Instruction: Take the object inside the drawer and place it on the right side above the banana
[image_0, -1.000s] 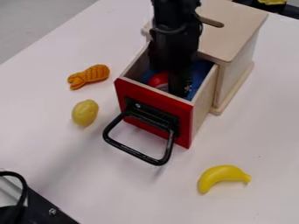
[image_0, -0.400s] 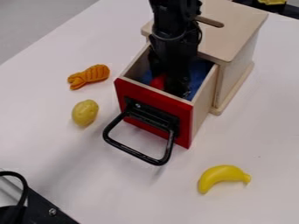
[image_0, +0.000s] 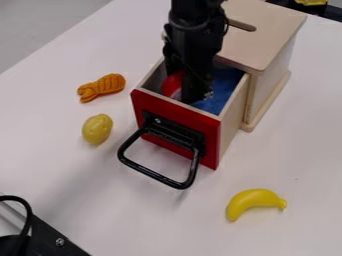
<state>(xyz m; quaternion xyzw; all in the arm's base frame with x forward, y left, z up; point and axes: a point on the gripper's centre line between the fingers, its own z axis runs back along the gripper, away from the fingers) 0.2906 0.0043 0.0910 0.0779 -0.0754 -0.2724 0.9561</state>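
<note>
The black gripper (image_0: 190, 90) hangs down into the open drawer, its lower end over the drawer's middle. Beside it on the left is a red and white object (image_0: 173, 85), partly hidden by the gripper. The drawer (image_0: 179, 125) has a red front, wooden sides and a blue bottom, with a black handle sticking out in front. A yellow banana (image_0: 253, 202) lies on the table at the lower right, to the right of the handle.
The wooden box (image_0: 270, 37) holding the drawer stands behind it, with a slot in its top. On the left lie an orange knitted toy (image_0: 101, 88) and a yellow lemon (image_0: 97, 128). Black and silver hardware (image_0: 50, 239) occupies the lower left corner.
The gripper has shifted left inside the drawer, and the red and white object now shows further left. More of the blue bottom is visible on the right.
</note>
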